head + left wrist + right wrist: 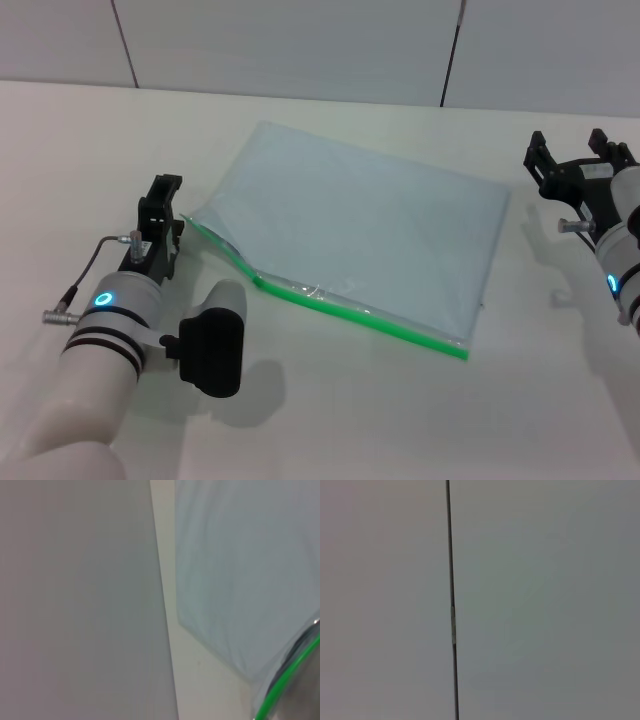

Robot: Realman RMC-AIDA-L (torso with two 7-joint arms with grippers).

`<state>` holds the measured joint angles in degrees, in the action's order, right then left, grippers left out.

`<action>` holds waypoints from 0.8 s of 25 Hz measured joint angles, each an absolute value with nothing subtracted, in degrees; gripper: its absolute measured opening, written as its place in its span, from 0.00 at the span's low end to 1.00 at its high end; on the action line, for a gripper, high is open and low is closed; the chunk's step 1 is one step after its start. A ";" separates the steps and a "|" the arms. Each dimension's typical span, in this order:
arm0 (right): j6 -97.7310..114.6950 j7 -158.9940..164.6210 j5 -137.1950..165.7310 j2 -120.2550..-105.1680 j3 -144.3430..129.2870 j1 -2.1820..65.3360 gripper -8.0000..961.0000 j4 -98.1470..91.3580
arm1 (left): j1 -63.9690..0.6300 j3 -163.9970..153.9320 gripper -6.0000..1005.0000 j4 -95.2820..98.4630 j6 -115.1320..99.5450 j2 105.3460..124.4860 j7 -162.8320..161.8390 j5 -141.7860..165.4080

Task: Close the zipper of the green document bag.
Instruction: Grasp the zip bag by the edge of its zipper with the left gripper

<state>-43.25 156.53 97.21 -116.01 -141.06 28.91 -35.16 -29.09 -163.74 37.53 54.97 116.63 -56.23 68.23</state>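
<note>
The green document bag (360,230), a flat pale blue-grey pouch, lies askew in the middle of the white table (330,420). Its zipper (390,322) runs as a bright green strip along the near long edge. Toward the left corner the strip thins and the bag's mouth gapes slightly. A small clear piece (312,292), possibly the slider, sits on the strip. My left gripper (165,192) hovers just above the table just left of the bag's near-left corner, apart from it. The left wrist view shows the bag (240,570) and a curved piece of the zipper (285,680). My right gripper (572,152) stands open at the far right, off the bag.
A grey panelled wall (300,40) rises behind the table's far edge. The right wrist view holds only that wall and a dark vertical seam (451,600). Bare tabletop lies in front of the bag and between the bag and each arm.
</note>
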 joint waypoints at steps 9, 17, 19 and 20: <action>-43.24 156.53 97.21 -116.01 -141.06 28.91 0.79 -35.16 | -29.40 -163.74 0.69 37.52 54.76 116.58 -56.18 69.32; -43.24 156.53 97.21 -116.01 -141.06 28.91 0.79 -35.16 | -29.60 -163.74 0.69 37.52 53.65 116.54 -56.16 70.00; -43.24 156.53 97.21 -116.01 -141.06 28.91 0.79 -35.15 | -29.62 -163.74 0.69 37.52 53.42 116.54 -56.16 70.00; -43.24 156.53 97.21 -116.01 -141.06 28.91 0.79 -35.16 | -29.66 -163.74 0.69 37.52 53.38 116.53 -56.16 70.00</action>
<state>-43.24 156.53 97.21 -116.01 -141.06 28.91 -35.16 -29.66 -163.74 37.52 53.38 116.53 -56.16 70.00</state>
